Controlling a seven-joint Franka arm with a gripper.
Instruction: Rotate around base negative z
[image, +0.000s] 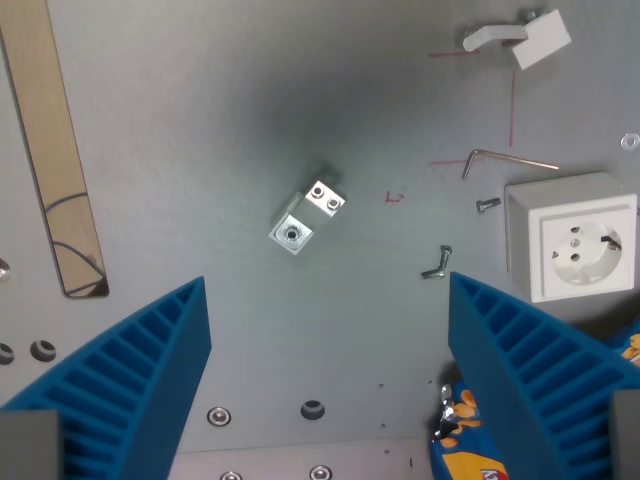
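A small aluminium block (306, 217) with two round holes lies on the grey metal plate (250, 120), tilted, near the middle of the wrist view. My gripper (330, 345) is above the plate with the block beyond its tips. Its two blue ribbed fingers (140, 365) stand wide apart at the lower left and lower right, with nothing between them.
A white wall socket (575, 245) sits at the right. A white bracket (520, 38) is at the top right. An Allen key (500, 160) and small screws (437, 262) lie nearby. A wooden strip (50, 150) runs along the left. Colourful packaging (465, 440) is at the bottom right.
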